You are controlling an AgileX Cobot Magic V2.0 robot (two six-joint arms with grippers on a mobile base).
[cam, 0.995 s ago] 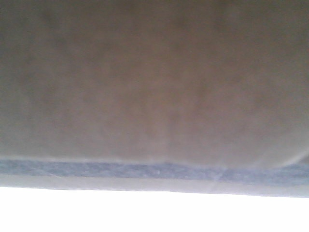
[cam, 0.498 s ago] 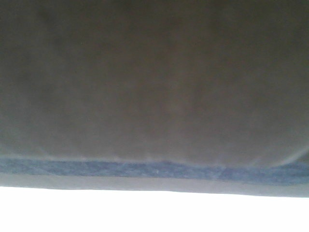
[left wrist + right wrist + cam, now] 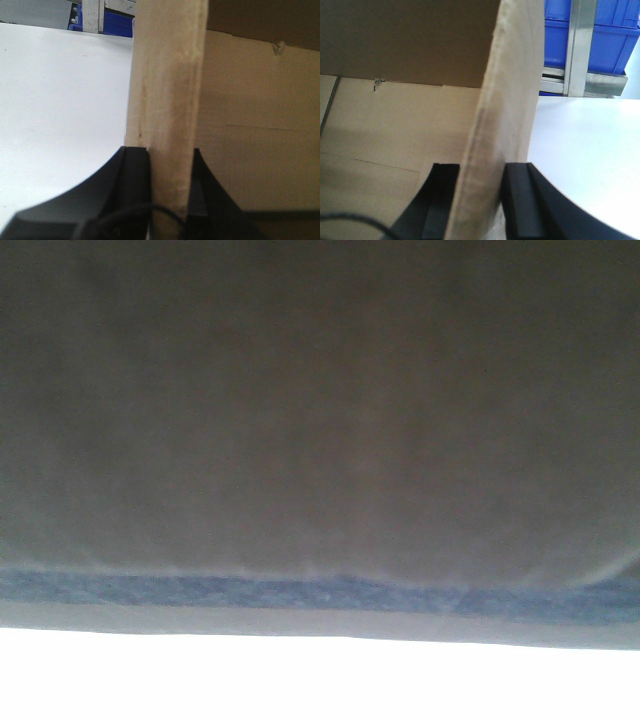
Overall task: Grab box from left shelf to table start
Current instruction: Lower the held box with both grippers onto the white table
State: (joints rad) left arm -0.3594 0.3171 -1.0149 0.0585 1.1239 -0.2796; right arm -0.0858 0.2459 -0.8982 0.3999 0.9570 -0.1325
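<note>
My left gripper [image 3: 167,155] and right gripper [image 3: 481,170] each clamp an upright wall of the box [image 3: 250,150], left and right, over the table [image 3: 590,150]. I cannot tell whether it touches down. I should lower both sides evenly.

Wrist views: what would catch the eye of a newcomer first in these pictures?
In each wrist view, a pale upright wall of the cardboard box stands clamped: one in the left end effector, one in the right end effector. Beside it shows the bright white table, and blue crates sit at the right wrist view's top right.
</note>
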